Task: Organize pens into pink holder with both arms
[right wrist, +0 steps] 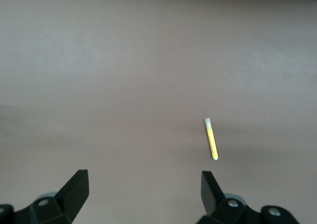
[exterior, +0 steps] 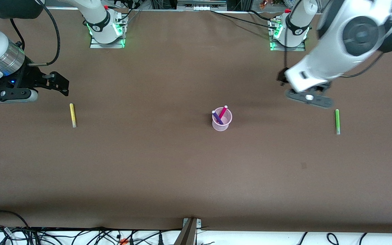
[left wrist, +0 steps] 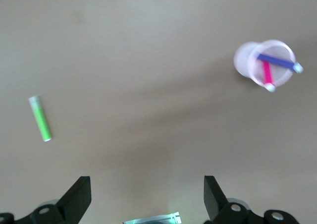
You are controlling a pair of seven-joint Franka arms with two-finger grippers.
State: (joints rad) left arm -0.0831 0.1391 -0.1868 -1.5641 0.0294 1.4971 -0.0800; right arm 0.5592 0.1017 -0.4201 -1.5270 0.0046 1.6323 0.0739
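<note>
The pink holder (exterior: 222, 123) stands upright mid-table with the magenta pen (exterior: 223, 111) and the purple pen (exterior: 216, 116) leaning in it. The yellow pen (exterior: 72, 115) lies flat toward the right arm's end. The green pen (exterior: 337, 121) lies flat toward the left arm's end. My right gripper (exterior: 60, 84) is open and empty, above the table beside the yellow pen (right wrist: 212, 139). My left gripper (exterior: 309, 97) is open and empty, above the table beside the green pen (left wrist: 40, 118). The left wrist view also shows the holder (left wrist: 243, 61) with both pens. Both grippers' own jaws show wide apart in the left wrist view (left wrist: 147, 187) and the right wrist view (right wrist: 143, 178).
The brown table (exterior: 148, 163) carries only the holder and pens. The arm bases (exterior: 107, 32) (exterior: 289, 34) stand along the edge farthest from the front camera. Cables (exterior: 80, 234) and a metal bracket (exterior: 190, 229) sit at the nearest edge.
</note>
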